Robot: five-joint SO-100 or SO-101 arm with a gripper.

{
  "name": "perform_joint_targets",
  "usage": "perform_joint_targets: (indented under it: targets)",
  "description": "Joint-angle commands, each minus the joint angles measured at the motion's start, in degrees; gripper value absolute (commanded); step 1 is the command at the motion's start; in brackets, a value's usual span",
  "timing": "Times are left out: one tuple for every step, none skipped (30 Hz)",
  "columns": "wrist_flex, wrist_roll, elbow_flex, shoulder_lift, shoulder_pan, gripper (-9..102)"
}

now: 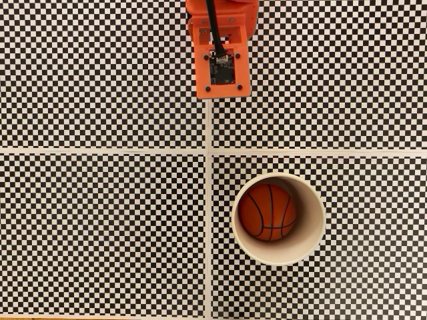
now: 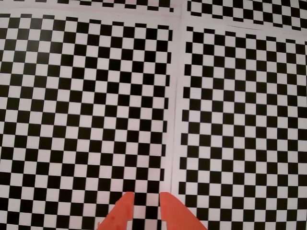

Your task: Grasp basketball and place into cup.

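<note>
Orange and seamed in black, the ball (image 1: pixel 267 212) lay inside the cup (image 1: pixel 301 249), low against the wall nearest the arm in the fixed view, with pale interior showing on its far side. The cup stood upright on the checkered tabletop (image 1: pixel 100 227), to the right of the white seam that splits the pattern, its mouth wider than the ball, so the ball sat fully below the rim. By that lie the placing looked done.

At the top edge of the fixed view was the arm (image 1: pixel 221 47), well apart from the cup, a black cable running down its casing. Such a stance suited a rest pose clear of the cup, so nothing could knock it over.

In the wrist view the hand (image 2: pixel 146 202) entered from the bottom edge, its two orange fingers (image 2: pixel 122 213) a narrow gap apart with bare checkerboard between them; it held nothing. It pointed along the white seam, over bare tabletop.

The main risk left, as I judged it, was a light paper cup tipping if bumped.
</note>
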Motion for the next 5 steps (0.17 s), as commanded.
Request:
perform_joint_targets:
  targets:
    - [0.09, -0.26, 1.93, 0.62, -0.09, 0]
    - [0.09, -0.26, 1.93, 0.62, -0.09, 0]
    - [0.09, -0.26, 1.93, 0.62, -0.09, 0]
    - [0.09, -0.26, 1.93, 0.62, -0.09, 0]
    - [0.09, -0.26, 1.93, 0.62, -0.09, 0]
